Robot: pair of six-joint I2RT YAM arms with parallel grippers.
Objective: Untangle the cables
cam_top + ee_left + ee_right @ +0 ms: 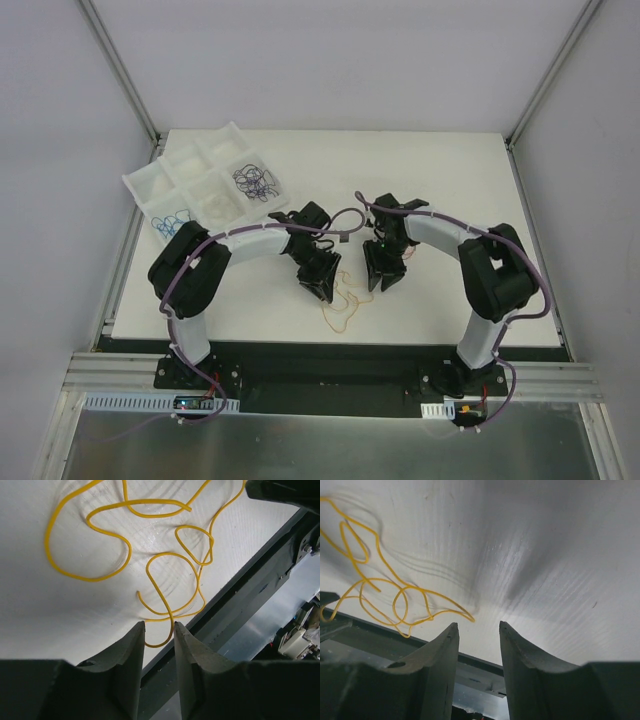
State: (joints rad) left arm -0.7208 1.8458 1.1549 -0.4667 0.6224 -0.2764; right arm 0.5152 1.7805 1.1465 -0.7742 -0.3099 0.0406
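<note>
Orange cable (90, 580): loosely looped on the white table (480, 180) near its front edge, between both grippers. Left gripper (159, 630): jaws narrowly parted, a cable loop showing in the gap. Right gripper (479, 627): jaws parted, empty.

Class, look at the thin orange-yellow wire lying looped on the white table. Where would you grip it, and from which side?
Grip the thin orange-yellow wire at the single outer bend standing by itself just ahead of the open left gripper. Come straight down from above, fingers astride it: the bend stands up off the white table, and no other strand crosses there.
</note>
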